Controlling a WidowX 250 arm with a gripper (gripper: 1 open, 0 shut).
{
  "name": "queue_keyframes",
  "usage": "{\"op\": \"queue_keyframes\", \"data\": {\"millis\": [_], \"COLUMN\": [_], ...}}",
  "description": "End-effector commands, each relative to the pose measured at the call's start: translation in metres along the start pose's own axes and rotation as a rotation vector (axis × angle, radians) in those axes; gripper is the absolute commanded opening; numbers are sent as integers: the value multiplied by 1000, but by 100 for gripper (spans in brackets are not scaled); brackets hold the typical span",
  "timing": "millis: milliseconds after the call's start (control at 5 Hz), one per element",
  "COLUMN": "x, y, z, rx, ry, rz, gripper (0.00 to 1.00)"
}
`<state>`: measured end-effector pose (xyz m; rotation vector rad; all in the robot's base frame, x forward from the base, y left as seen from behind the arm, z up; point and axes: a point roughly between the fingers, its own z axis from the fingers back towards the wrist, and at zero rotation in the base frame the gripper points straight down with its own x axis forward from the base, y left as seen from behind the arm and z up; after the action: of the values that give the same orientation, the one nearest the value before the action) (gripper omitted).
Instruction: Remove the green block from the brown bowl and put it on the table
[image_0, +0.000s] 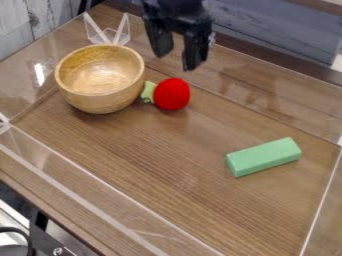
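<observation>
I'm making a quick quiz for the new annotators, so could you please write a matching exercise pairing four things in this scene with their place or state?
Things:
1. green block
2. bowl
3. red toy
4. gripper

Places or states:
A. empty, at the left of the table
B. open, above the table behind the toy
C. lying flat on the table at the right, far from the bowl
D. just right of the bowl

Pairs: 1-C, 2-A, 3-D, 4-B

Block (263, 157) lies on table (147, 170), well right of bowl (100, 78).
</observation>
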<state>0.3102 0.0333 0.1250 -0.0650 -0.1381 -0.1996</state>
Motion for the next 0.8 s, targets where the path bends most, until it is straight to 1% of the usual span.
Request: {"op": "queue_keyframes", "data": {"millis": [0, 200, 400, 600], "x": [7, 5, 4, 9], "y": [10, 10, 14, 23], "z": [-2, -9, -12, -19], "rx": [15, 21, 32, 38], "ry": [-30, -37, -55, -72], "rz": [-44, -14, 30, 55], "gripper": [100, 100, 100, 100]}}
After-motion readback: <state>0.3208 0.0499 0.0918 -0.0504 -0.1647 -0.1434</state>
